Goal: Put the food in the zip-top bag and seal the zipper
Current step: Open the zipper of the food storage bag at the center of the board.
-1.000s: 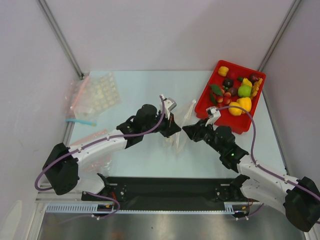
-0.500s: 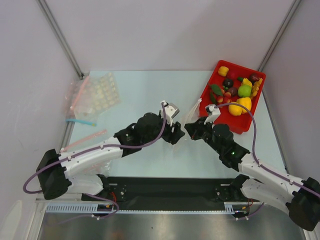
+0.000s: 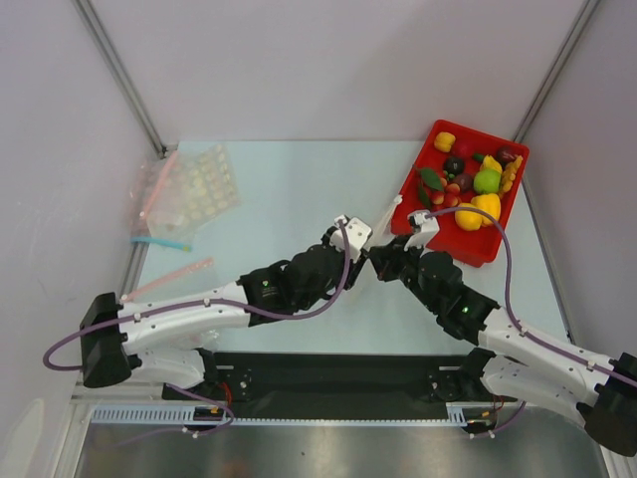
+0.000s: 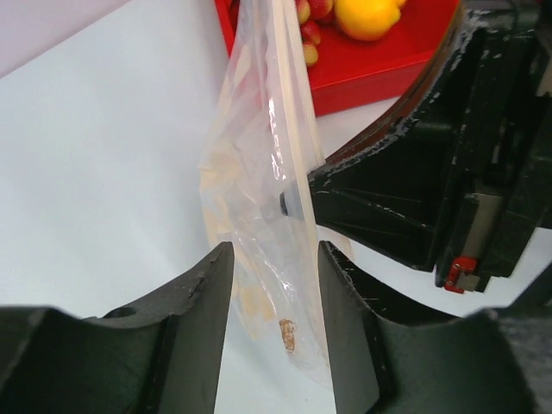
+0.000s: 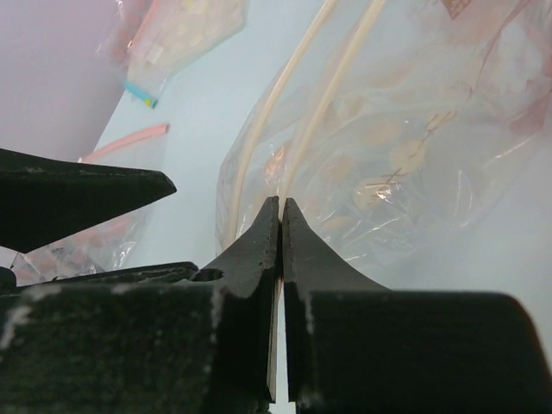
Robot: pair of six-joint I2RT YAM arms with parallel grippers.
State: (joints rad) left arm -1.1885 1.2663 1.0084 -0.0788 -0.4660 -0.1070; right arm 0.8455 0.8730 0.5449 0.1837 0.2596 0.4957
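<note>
right jaws pinch bag (image 4: 259, 172), left open

Bright, even, diffuse light from above; faint soft shadows on the table (image 3: 279, 189). Wrist views: glare streaks on the zip-top bag (image 4: 259, 198).

My table (image 3: 289, 179) is pale. A red tray (image 3: 485, 136) sits at its far right. Clear bags (image 3: 184, 189) and a pink strip (image 3: 169, 279) lie left.

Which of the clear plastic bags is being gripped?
The zip-top bag at the centre, near the red tray, pinched on edge by the fingers of the right gripper. The other bags lie flat at the left edge of the table.
</note>
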